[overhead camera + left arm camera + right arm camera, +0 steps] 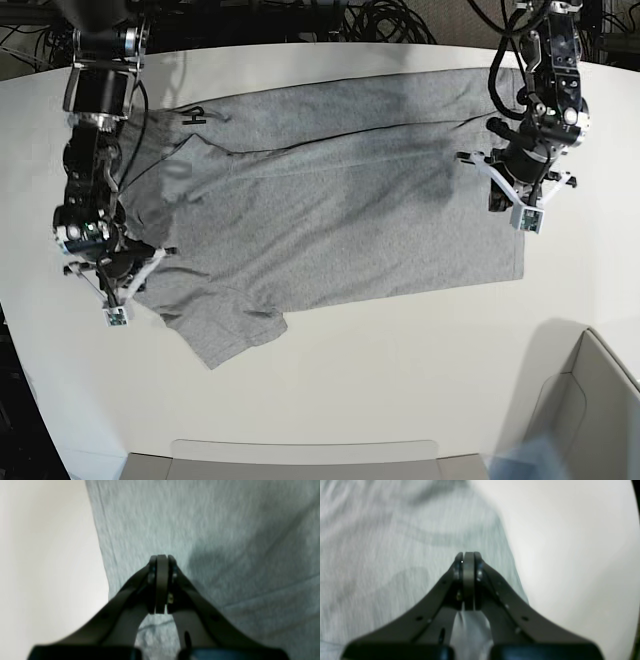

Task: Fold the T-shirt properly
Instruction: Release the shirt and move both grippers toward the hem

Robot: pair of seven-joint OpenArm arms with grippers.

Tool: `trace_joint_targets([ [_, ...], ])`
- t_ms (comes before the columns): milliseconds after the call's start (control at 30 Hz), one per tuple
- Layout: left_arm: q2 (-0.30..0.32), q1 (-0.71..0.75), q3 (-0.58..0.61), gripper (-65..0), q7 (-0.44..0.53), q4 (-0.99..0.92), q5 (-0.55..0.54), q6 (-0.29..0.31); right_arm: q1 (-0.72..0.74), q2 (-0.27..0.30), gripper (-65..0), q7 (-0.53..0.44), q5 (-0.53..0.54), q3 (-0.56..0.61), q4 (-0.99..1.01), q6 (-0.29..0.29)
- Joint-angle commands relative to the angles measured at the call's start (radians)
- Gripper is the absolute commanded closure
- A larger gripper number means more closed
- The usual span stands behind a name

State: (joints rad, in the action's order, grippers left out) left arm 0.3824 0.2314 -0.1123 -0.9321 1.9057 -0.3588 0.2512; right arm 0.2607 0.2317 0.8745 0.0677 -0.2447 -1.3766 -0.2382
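Note:
The heather-grey T-shirt [340, 210] lies spread, plain side up, on the white table [400, 380], with wrinkles across its middle. My left gripper [505, 198] is over the shirt's right end. In the left wrist view [162, 557] its jaws are shut over the cloth [212, 530], a little in from the shirt's edge. My right gripper [128, 272] is at the shirt's left end by a sleeve. In the right wrist view [468, 555] its jaws are shut over the cloth [382, 555]. No cloth shows between either pair of pads. The black lettering is mostly hidden.
A small black mark [195, 117] sits near the shirt's far left corner. A grey tray rim [300, 452] is at the table's front edge, and a grey box [600, 400] at the front right. Black cables [380, 20] run behind the table.

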Motion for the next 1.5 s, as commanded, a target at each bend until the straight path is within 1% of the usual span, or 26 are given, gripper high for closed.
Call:
trace_joint_targets([
  [0,0.007,-0.007,-0.003,0.0,0.006,0.016,-0.001,0.001,0.059,0.008,0.0,-0.05,-0.022,-0.003,0.062,0.004],
  [100,0.003,-0.008,0.003,0.0,0.006,0.016,-0.004,0.001,0.139,0.022,0.0,-0.165,-0.039,0.0,0.294,0.006],
  [200,0.002,-0.007,0.003,0.0,0.006,0.015,-0.004,0.001,0.188,0.067,0.0,-0.266,-0.041,0.009,0.478,0.006],
  [233,0.002,-0.007,0.003,0.0,0.006,0.015,-0.004,0.001,0.193,0.077,0.0,-0.285,-0.041,0.018,0.518,0.007],
  [300,-0.004,-0.007,0.003,0.0,0.006,0.015,-0.004,0.001,0.187,0.097,0.0,-0.285,-0.039,0.044,0.549,0.024],
  [367,-0.04,-0.01,-0.005,0.0,0.006,0.015,-0.001,0.001,0.13,0.11,0.0,-0.269,-0.039,0.078,0.541,0.047],
  [433,-0.067,-0.01,-0.007,0.0,0.006,0.015,-0.001,0.001,0.059,0.127,0.0,-0.255,-0.039,0.11,0.483,0.058],
  [533,-0.076,-0.01,0.003,0.0,0.006,0.013,-0.001,0.0,-0.099,0.131,0.0,-0.154,-0.024,0.104,0.311,0.061],
  [600,-0.076,-0.011,0.001,0.0,0.006,0.013,-0.001,0.0,-0.208,0.133,0.0,-0.093,0.027,0.08,0.184,0.059],
  [667,-0.076,-0.011,-0.005,0.0,0.006,0.013,-0.001,0.0,-0.317,0.134,0.0,-0.031,0.103,0.043,0.058,0.059],
  [767,-0.076,-0.028,-0.003,0.0,0.006,0.013,-0.001,0.0,-0.444,0.137,0.0,-0.01,0.205,-0.031,-0.063,0.058],
  [900,-0.076,-0.039,0.003,0.0,0.006,0.013,-0.003,0.0,-0.496,0.136,0.0,-0.01,0.232,-0.063,-0.174,0.056],
  [967,-0.076,-0.039,0.003,0.0,0.006,0.013,-0.003,0.0,-0.496,0.131,0.0,-0.004,0.232,-0.064,-0.251,0.058],
  [1000,-0.076,-0.039,0.003,0.0,0.006,0.013,-0.003,0.0,-0.496,0.13,-2.2,-0.004,0.232,-0.064,-0.289,0.058],
  [1100,-0.076,-0.039,0.003,0.0,0.006,0.013,-0.003,0.0,-0.469,0.13,-17.2,-0.005,0.234,-0.066,-0.39,0.058],
  [1167,-0.076,-0.037,0.003,0.0,0.006,0.013,-0.003,0.0,-0.423,0.137,-26.2,-0.01,0.234,-0.066,-0.415,0.052],
  [1200,-0.076,-0.037,0.003,0.0,0.006,0.013,-0.003,0.0,-0.381,0.137,-29.2,-0.01,0.234,-0.066,-0.409,0.052],
  [1233,-0.076,-0.037,0.003,0.0,0.006,0.013,-0.003,0.0,-0.335,0.137,-30.1,-0.01,0.234,-0.066,-0.399,0.052],
  [1333,-0.076,-0.037,0.003,0.0,0.006,0.013,-0.003,0.0,-0.196,0.134,-29.8,-0.01,0.235,-0.063,-0.287,0.052],
  [1400,-0.076,-0.037,0.003,0.0,0.006,0.013,-0.003,0.0,-0.084,0.131,-29.8,-0.011,0.24,-0.058,-0.146,0.05],
  [1467,-0.076,-0.037,0.003,0.0,0.006,0.013,-0.004,0.0,0.019,0.136,-29.8,-0.018,0.292,-0.057,0.021,0.05],
])
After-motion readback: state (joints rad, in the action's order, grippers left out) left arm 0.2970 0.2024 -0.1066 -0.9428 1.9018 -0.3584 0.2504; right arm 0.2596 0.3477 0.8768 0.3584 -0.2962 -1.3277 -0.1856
